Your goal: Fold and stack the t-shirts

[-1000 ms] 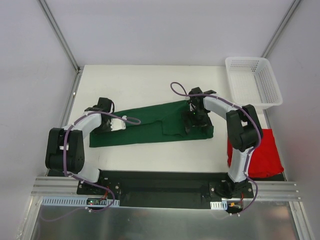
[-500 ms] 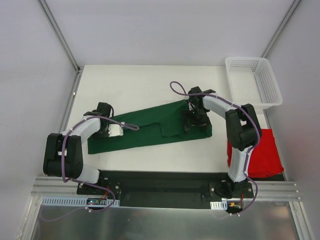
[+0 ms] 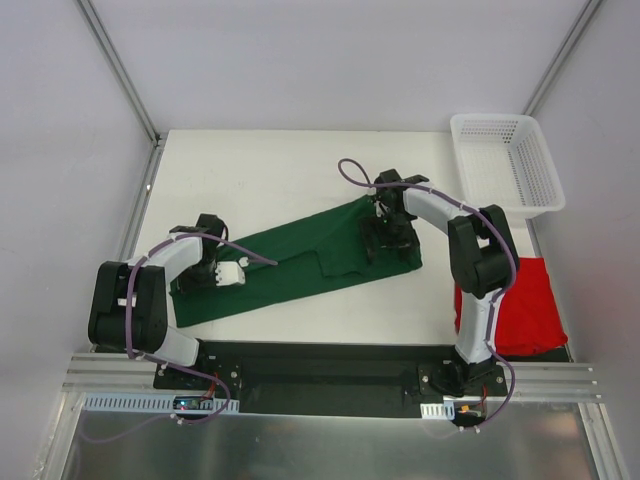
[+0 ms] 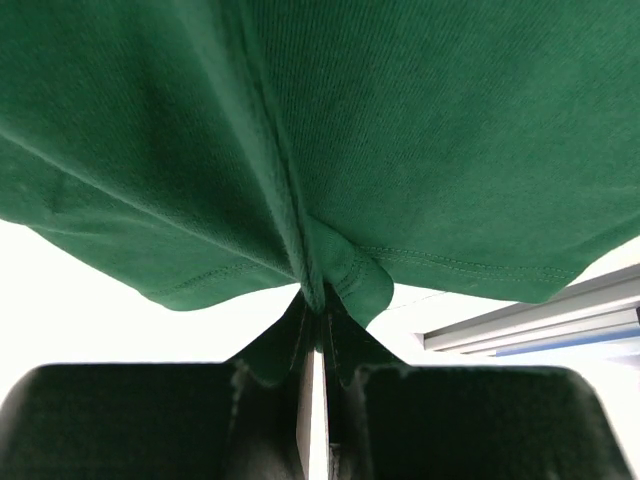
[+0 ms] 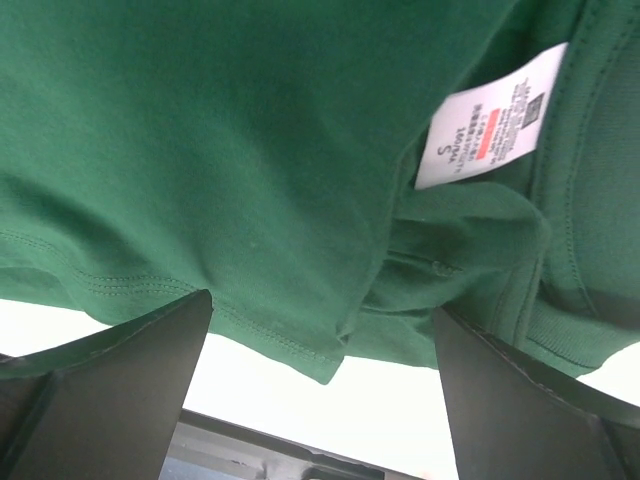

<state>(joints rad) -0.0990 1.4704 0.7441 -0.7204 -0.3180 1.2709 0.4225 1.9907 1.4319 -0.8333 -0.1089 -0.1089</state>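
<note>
The left gripper [image 4: 318, 335] has dragged the green shirt [image 3: 300, 262] nearer, pinching its hem; the right gripper [image 5: 322, 305] gapes wide. Seemingly limp, light: grip hems.

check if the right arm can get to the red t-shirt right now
Probably yes: the right end effector hangs open over the green t-shirt, holding nothing, and the red t-shirt lies uncovered beside its base.
</note>
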